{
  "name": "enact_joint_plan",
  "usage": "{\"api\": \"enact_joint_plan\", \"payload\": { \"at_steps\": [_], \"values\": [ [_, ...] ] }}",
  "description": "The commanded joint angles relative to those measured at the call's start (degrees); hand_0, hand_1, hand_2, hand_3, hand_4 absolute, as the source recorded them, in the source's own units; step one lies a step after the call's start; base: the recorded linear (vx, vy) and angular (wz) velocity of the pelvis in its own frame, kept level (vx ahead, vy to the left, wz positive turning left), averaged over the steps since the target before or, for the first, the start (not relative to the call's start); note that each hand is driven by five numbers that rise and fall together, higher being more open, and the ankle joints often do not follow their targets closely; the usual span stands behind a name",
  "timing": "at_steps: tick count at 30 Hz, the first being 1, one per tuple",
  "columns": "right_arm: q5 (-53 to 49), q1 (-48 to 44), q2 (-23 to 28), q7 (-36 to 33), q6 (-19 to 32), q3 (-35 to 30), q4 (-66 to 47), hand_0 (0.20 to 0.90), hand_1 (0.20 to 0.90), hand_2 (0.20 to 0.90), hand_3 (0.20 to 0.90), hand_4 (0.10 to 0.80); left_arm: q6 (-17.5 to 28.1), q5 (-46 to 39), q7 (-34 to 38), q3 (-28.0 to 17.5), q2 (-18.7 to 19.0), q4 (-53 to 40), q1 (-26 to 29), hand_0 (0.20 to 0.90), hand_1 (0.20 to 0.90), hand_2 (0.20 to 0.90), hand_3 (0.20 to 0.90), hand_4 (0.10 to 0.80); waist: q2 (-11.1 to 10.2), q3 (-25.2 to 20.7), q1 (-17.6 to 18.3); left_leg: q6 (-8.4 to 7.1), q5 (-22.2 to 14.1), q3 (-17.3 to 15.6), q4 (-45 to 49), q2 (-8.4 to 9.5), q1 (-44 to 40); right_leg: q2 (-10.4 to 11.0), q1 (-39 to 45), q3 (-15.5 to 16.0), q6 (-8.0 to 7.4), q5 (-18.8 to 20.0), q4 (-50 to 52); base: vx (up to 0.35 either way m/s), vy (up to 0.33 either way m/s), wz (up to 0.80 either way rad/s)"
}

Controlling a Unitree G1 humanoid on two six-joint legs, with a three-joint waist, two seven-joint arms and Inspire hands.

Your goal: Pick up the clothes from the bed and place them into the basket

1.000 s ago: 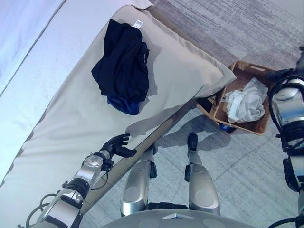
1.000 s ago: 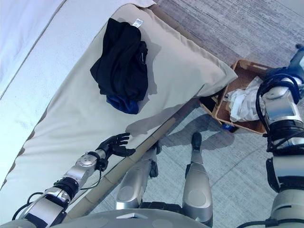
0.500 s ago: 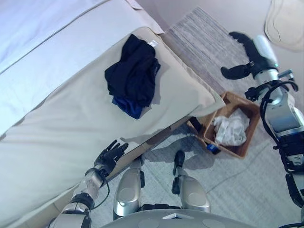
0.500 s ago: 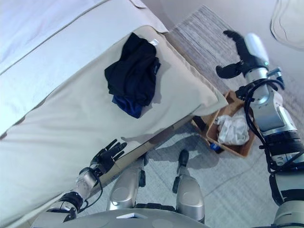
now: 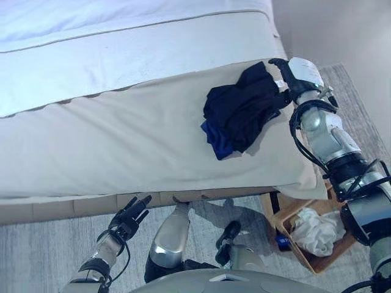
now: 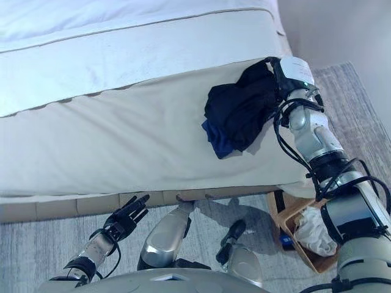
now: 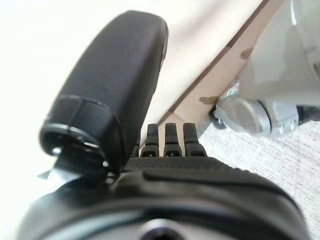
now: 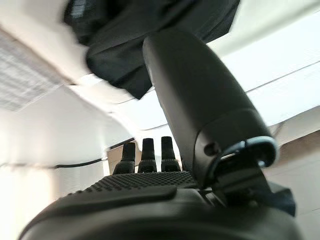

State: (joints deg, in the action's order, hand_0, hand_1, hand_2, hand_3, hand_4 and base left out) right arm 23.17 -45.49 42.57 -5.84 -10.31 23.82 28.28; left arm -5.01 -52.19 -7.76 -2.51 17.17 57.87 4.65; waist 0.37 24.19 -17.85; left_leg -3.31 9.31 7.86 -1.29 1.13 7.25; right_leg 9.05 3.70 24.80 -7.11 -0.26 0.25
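A pile of dark clothes (image 5: 238,113) with a blue piece (image 5: 217,139) under it lies on the beige bed cover (image 5: 110,146) near the bed's right end. My right hand (image 5: 292,78) is at the pile's far right edge, fingers straight and not yet touching the cloth; the dark cloth shows just past its thumb in the right wrist view (image 8: 150,30). My left hand (image 5: 127,215) hangs open and empty out past the bed's front edge. The wicker basket (image 5: 317,264) stands on the floor at lower right with a white cloth (image 5: 314,229) in it.
A white sheet (image 5: 122,55) covers the far part of the bed. The bed's wooden front edge (image 5: 79,204) runs across in front of me. A grey rug (image 5: 36,256) covers the floor. A small blue thing (image 5: 280,242) lies beside the basket.
The camera has swung, so the whole scene has shifted. My right hand has moved from above the rug to the edge of the dark clothes. My left hand has moved out past the bed edge.
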Motion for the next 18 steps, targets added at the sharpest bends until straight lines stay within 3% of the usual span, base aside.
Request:
{"api": "enact_joint_plan", "payload": {
  "at_steps": [1, 3, 4, 5, 9, 11, 13, 14, 16, 18],
  "values": [
    [1.93, -5.57, 2.46, -3.42, -0.71, 1.71, -1.91, 0.900, 0.900, 0.900, 0.900, 0.800, 0.18, 0.39, -0.43, 1.41, 2.80, 0.75, -1.13, 0.900, 0.900, 0.900, 0.900, 0.800, -3.26, -4.56, 2.19, 3.76, -11.21, -3.45, 6.44, 2.00, 0.23, -2.12, -5.19, -1.43, 4.49, -3.32, 6.13, 0.000, 0.000, 0.00],
    [1.52, -7.73, 0.78, -1.14, -4.25, 4.47, 3.72, 0.900, 0.900, 0.900, 0.900, 0.800, -0.77, -0.25, -0.29, 1.25, 3.82, 0.80, -0.70, 0.900, 0.900, 0.900, 0.900, 0.800, -3.22, -3.76, 0.08, 3.94, -12.09, -1.53, 6.05, 2.11, 0.12, -1.59, -5.21, -1.19, 4.10, -4.98, 8.48, 0.191, 0.051, -0.02],
    [1.70, -10.53, -1.18, 0.42, -9.19, 6.99, 10.49, 0.900, 0.900, 0.900, 0.900, 0.800, -0.98, -0.84, -0.69, 1.84, 4.70, 0.55, 0.07, 0.900, 0.900, 0.900, 0.900, 0.800, -2.55, -2.35, -2.23, 4.40, -11.62, -0.01, 6.25, 2.40, 1.44, -0.39, -6.25, 0.01, 4.47, -5.40, 11.21, 0.200, 0.100, 0.02],
    [1.60, -12.74, -2.36, 1.10, -10.47, 8.53, 15.99, 0.900, 0.900, 0.900, 0.900, 0.800, -0.76, -1.92, -1.22, 2.02, 5.13, 0.36, 0.76, 0.900, 0.900, 0.900, 0.900, 0.800, -2.10, -1.29, -3.49, 4.67, -11.36, 0.76, 6.62, 2.64, 2.86, 0.56, -7.04, 0.88, 4.62, -5.86, 12.96, 0.050, 0.105, 0.07],
    [2.07, -18.39, -5.80, 2.82, -13.66, 10.51, 29.51, 0.900, 0.900, 0.900, 0.900, 0.800, 0.71, -6.11, -3.36, 3.55, 5.13, -1.69, 3.78, 0.900, 0.900, 0.900, 0.900, 0.800, -1.01, 2.45, -6.85, 5.51, -10.31, 2.50, 8.75, 3.65, 8.95, 2.61, -10.95, 3.41, 4.43, -6.48, 17.79, -0.041, 0.035, 0.39],
    [4.65, -20.23, -6.54, 8.67, -15.93, 12.04, 35.77, 0.900, 0.900, 0.900, 0.900, 0.800, 1.93, -8.08, -4.27, 5.35, 4.85, -5.58, 4.81, 0.900, 0.900, 0.900, 0.900, 0.800, -0.36, 5.45, -8.50, 5.73, -9.16, 3.15, 10.25, 4.02, 13.59, 3.17, -14.64, 4.74, 3.78, -6.90, 20.82, -0.021, -0.057, 0.22],
    [3.31, -20.25, -6.83, 5.89, -15.39, 12.23, 36.15, 0.900, 0.900, 0.900, 0.900, 0.800, 1.92, -8.47, -3.27, 6.10, 4.96, -6.72, 5.16, 0.900, 0.900, 0.900, 0.900, 0.800, -0.44, 5.59, -8.58, 5.66, -8.78, 3.43, 9.87, 3.82, 14.40, 2.97, -15.61, 5.09, 3.48, -6.60, 20.70, 0.003, -0.087, 0.34],
    [3.35, -20.66, -7.11, 4.36, -14.70, 12.22, 35.97, 0.846, 0.846, 0.846, 0.837, 0.737, 2.07, -8.50, -2.90, 6.49, 5.03, -6.89, 5.29, 0.900, 0.900, 0.900, 0.900, 0.800, -0.53, 5.60, -8.56, 5.56, -8.62, 3.53, 9.72, 3.59, 14.80, 2.75, -15.98, 5.19, 3.36, -6.57, 20.53, -0.002, -0.069, 0.29],
    [3.26, -21.19, -7.23, 3.27, -14.07, 12.09, 35.80, 0.611, 0.611, 0.611, 0.562, 0.462, 1.98, -8.31, -2.83, 6.50, 5.14, -7.08, 5.26, 0.900, 0.900, 0.900, 0.900, 0.800, -0.66, 5.60, -8.61, 5.41, -8.54, 3.51, 9.59, 3.46, 15.06, 2.44, -15.98, 5.34, 3.31, -6.46, 20.02, -0.002, -0.040, 0.16],
    [3.26, -21.19, -7.23, 3.27, -14.07, 12.09, 35.80, 0.611, 0.611, 0.611, 0.562, 0.462, 1.98, -8.31, -2.83, 6.50, 5.14, -7.08, 5.26, 0.900, 0.900, 0.900, 0.900, 0.800, -0.66, 5.60, -8.61, 5.41, -8.54, 3.51, 9.59, 3.46, 15.06, 2.44, -15.98, 5.34, 3.31, -6.45, 20.02, 0.005, -0.034, -0.03]
  ]
}}
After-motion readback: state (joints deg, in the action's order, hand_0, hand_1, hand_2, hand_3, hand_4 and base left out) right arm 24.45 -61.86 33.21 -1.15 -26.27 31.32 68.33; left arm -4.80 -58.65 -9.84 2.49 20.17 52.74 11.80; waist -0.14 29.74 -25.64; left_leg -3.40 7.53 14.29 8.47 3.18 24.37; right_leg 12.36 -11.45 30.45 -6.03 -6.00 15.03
